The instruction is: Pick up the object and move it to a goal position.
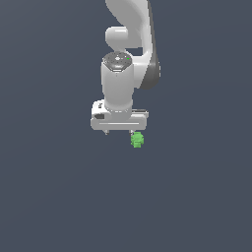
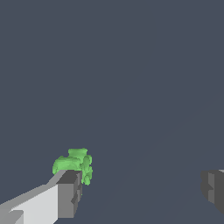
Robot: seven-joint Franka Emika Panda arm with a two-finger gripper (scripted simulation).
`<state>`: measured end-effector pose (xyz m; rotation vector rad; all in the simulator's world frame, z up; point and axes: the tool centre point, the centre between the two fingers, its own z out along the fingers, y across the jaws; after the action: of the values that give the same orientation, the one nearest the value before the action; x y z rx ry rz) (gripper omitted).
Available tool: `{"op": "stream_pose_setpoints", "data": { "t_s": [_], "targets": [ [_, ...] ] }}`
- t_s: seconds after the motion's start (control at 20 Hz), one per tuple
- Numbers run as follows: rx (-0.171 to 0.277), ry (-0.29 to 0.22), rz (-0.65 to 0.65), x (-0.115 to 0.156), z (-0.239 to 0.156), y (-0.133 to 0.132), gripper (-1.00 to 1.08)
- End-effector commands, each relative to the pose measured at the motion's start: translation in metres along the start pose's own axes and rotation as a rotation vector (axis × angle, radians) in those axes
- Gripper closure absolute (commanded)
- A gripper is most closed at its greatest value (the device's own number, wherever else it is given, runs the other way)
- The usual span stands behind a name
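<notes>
The object (image 1: pixel 137 140) is a small bright-green knobbly blob on the dark grey floor. In the exterior view it lies just past the fingertip (image 1: pixel 132 132) on that view's right. My white gripper (image 1: pixel 118 132) points down with its jaws wide apart and nothing between them. In the wrist view the object (image 2: pixel 73 164) shows right behind the tip of one finger (image 2: pixel 68 192), partly hidden by it. The other finger (image 2: pixel 214 188) is far off to the side. I cannot tell whether the near finger touches the object.
The floor (image 1: pixel 197 197) is plain dark grey all around. The arm's white links (image 1: pixel 129 29) rise behind the gripper in the exterior view.
</notes>
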<state>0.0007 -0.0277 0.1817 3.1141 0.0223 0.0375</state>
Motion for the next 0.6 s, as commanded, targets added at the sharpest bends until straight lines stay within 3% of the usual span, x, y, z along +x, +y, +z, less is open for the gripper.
{"op": "stream_pose_setpoints", "data": {
  "t_s": [0.0,0.55],
  "targets": [
    [-0.003,-0.003,0.001,-0.001,0.001,0.005,-0.92],
    [0.006,-0.007,-0.009,-0.013,0.025,-0.023,-0.92]
  ]
}}
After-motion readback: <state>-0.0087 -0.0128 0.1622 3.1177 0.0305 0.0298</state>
